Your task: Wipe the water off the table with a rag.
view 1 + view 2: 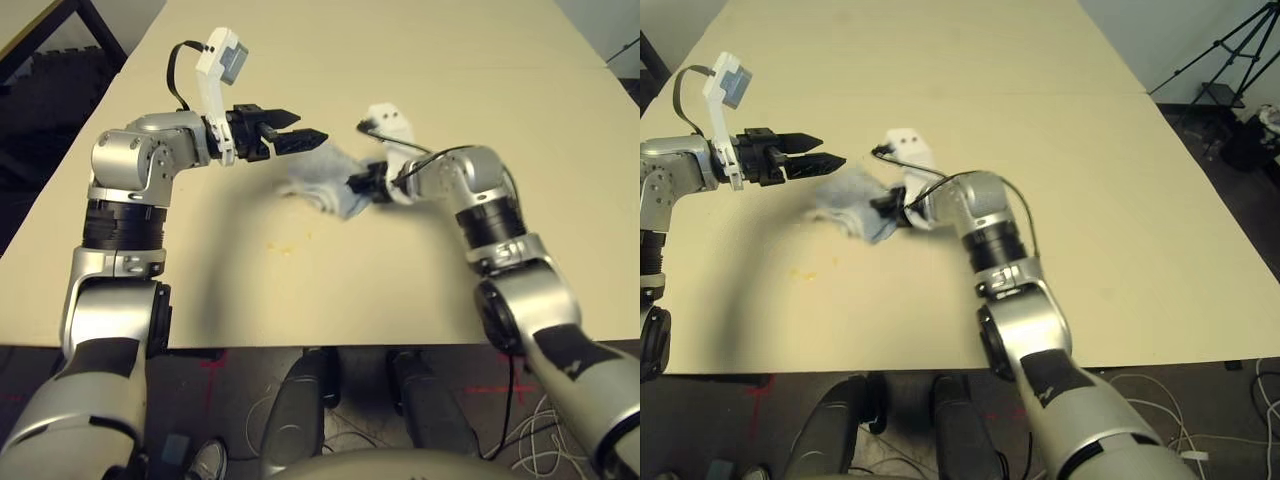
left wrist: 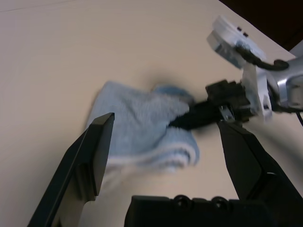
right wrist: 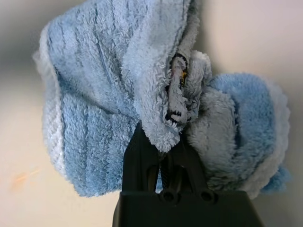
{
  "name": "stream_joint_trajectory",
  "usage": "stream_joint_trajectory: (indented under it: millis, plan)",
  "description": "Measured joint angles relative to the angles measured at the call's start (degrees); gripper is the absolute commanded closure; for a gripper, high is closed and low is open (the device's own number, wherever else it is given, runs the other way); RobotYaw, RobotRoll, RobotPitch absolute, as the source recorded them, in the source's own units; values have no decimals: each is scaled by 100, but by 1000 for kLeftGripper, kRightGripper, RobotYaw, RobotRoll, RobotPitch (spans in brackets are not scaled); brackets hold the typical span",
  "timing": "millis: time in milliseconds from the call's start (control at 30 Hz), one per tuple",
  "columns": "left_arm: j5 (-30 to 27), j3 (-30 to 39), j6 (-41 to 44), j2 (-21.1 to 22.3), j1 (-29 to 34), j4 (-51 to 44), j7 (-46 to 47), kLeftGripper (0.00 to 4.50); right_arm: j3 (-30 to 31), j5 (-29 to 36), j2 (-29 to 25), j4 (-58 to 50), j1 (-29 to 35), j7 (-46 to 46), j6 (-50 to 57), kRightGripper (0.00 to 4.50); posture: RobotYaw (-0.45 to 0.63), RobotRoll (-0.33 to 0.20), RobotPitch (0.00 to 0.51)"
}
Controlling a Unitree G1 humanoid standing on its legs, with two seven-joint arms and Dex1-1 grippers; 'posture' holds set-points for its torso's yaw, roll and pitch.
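On the large pale table (image 1: 440,270), in its part nearer to the robot, there is one rag (image 1: 332,182), and beside it one patch of yellow-orange droplets (image 1: 284,249), a few small specks; their exact number I cannot tell. There are two grippers. The right gripper (image 3: 166,142) is closed on the rag, with a fold of cloth pinched between its two fingers. The left gripper (image 2: 168,137) has its two fingers apart, with nothing between them, and it is above the table, near the rag.

The near edge of the table runs across in front of the robot, and the droplets lie between this edge and the rag. Around the rag there is much open surface: wide room lies beyond it toward the far side, and also toward both side edges. The closest neighbour of the right gripper is the rag it holds.

The rag is light grey-blue, of soft terry cloth with a whitish border. It is bunched and folded, and a small dark and yellow mark shows in one fold.
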Motion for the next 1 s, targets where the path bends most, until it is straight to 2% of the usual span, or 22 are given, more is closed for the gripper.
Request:
stream_joint_trajectory:
  millis: [167,267,333,533,600,733,800,1000]
  plan:
    - [0,0,-3,-7,-4,2,18,0,-325,-260,-280,662,-188,-258,-622,4488,-43,0,221]
    - [3,0,-13,-24,-41,30,29,0,-353,-235,-238,476,-183,-40,-233,4488,-43,0,220]
    - [4,-1,-25,-41,-87,39,34,0,-343,-63,-90,-35,-70,179,457,4488,-44,0,220]
    - [20,-5,-75,-80,-144,146,40,0,97,1203,353,-2681,983,796,3181,4488,-41,0,222]
    - [26,-5,-82,-84,-148,157,40,0,341,1779,371,-3173,1220,889,3579,4488,-40,0,224]
    - [40,-4,-90,-82,-147,160,41,0,396,2461,267,-3415,1274,765,3596,4488,-35,0,228]
    - [48,-3,-90,-82,-145,160,46,0,325,2463,370,-3351,1274,533,3598,4488,-34,0,229]
    - [61,5,-90,-79,-128,155,56,0,-390,1641,738,-2320,1032,-345,3091,4488,-29,0,227]
